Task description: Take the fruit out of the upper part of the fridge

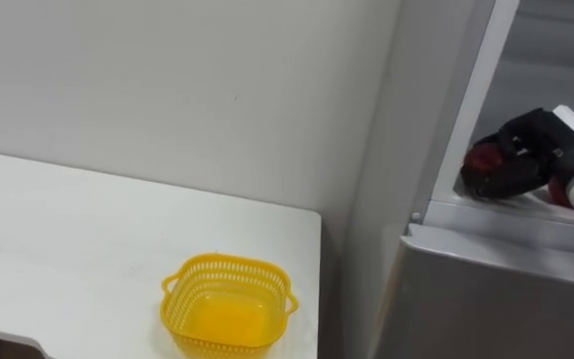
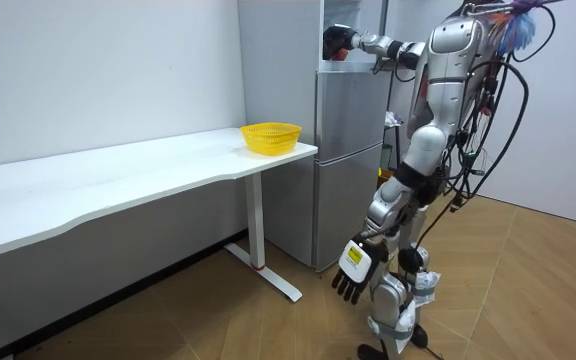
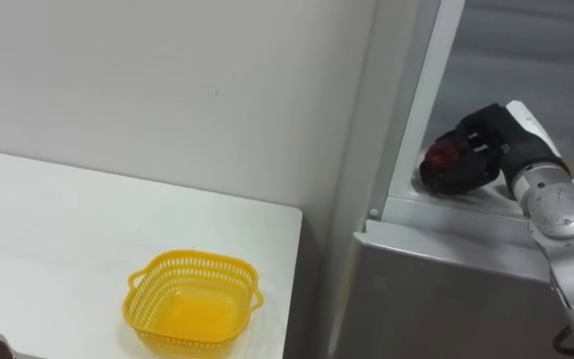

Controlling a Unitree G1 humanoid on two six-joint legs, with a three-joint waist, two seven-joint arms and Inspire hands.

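- The right hand is inside the upper fridge, its dark fingers curled round a red item.
- A yellow basket sits on the table, well below and left of that hand.
- The left hand hangs relaxed by the leg.

Soft, even light fills the room from above, bright and without hard edges. Left of the right robot hand the white wall is evenly lit. Below and to its left the bench shows pale with a faint sheen. The yellow basket there glows, its shadow barely a smudge. Around the robot hand the fridge recess is greyer. The black fingers go dark, curled about a dull red thing. Under the bench the floor lies shaded.
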